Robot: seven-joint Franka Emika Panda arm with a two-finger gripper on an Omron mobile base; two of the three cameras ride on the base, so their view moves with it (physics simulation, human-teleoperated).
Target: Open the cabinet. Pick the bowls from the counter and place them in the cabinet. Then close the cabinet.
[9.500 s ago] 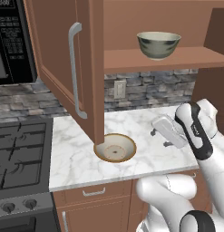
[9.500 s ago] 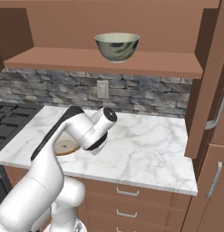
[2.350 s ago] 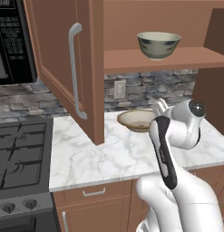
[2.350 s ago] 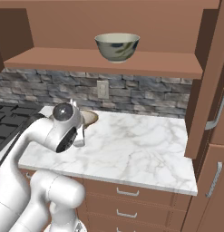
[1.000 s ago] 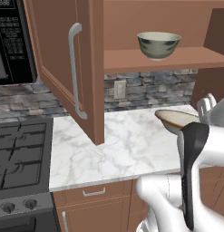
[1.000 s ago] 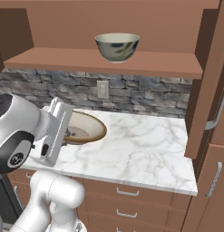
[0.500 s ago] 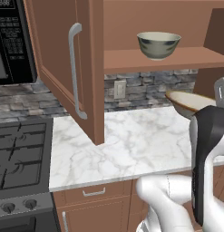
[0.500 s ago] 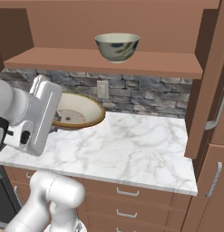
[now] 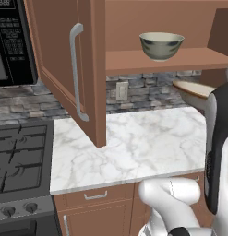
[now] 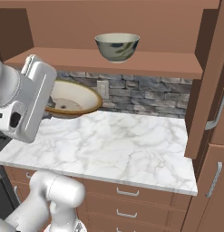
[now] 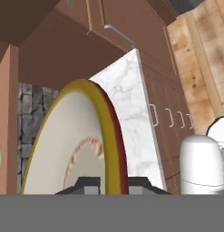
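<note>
One bowl clamped: gripper (image 11: 111,183) grips the cream bowl (image 10: 70,100) by its rim, arm raised, bowl tilted above the counter (image 10: 118,145), below the cabinet shelf (image 10: 131,63).

Cream bowl (image 10: 70,102), tan-brown rim; grey-green bowl (image 10: 117,46), pale inside, dark leaf markings. Cabinet (image 9: 64,60) brown wood, silver handle (image 9: 75,71); counter (image 10: 118,145) white marble, grey-veined. Backsplash (image 10: 145,97) grey stone.

Even, bright rendered light, soft shadows, sharp focus
</note>
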